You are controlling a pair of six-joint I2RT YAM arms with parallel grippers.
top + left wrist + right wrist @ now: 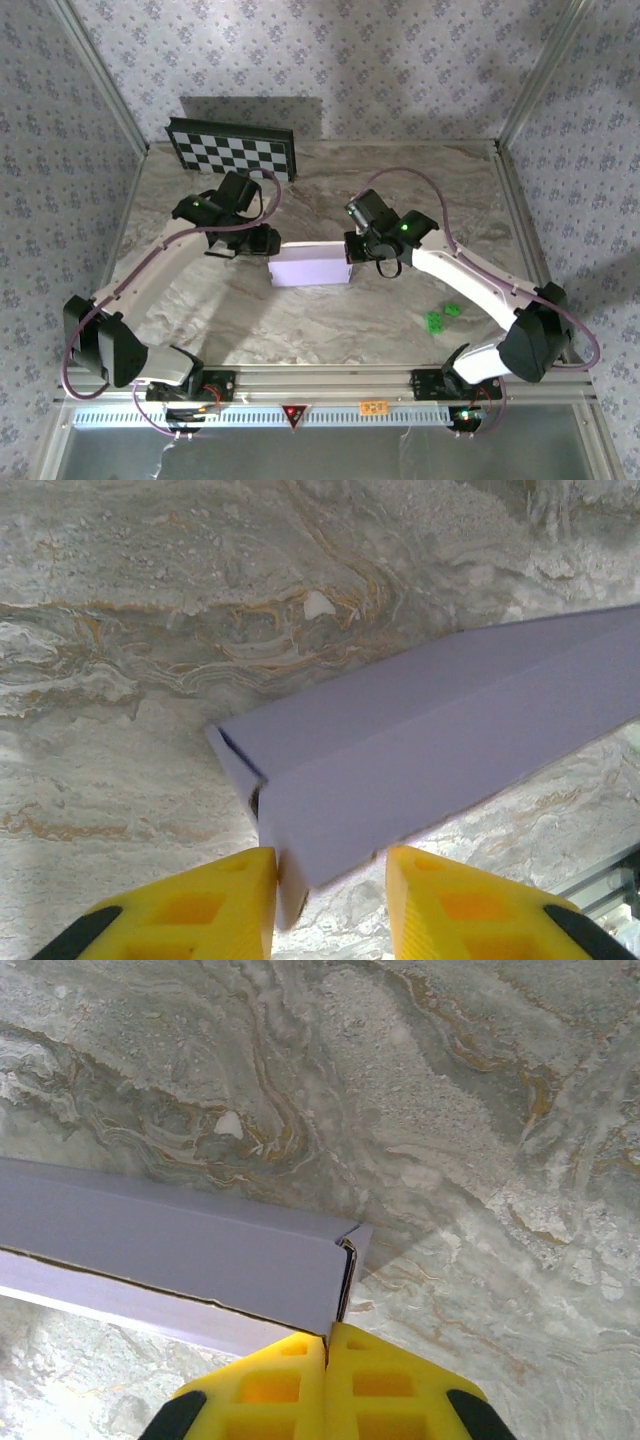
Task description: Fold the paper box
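Mid-table, between both claws: paper box, still open, with its walls raised.
Left claw: parted a little, straddling the box's end corner without squeezing.
Right claw: pressed shut against the opposite end.
Progress: folding is still under way; the box isn't closed yet.

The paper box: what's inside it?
Nothing that can be seen: the paper box is open, and part of its lavender inside shows. Thin dark slits show at its corner seams, revealing nothing.
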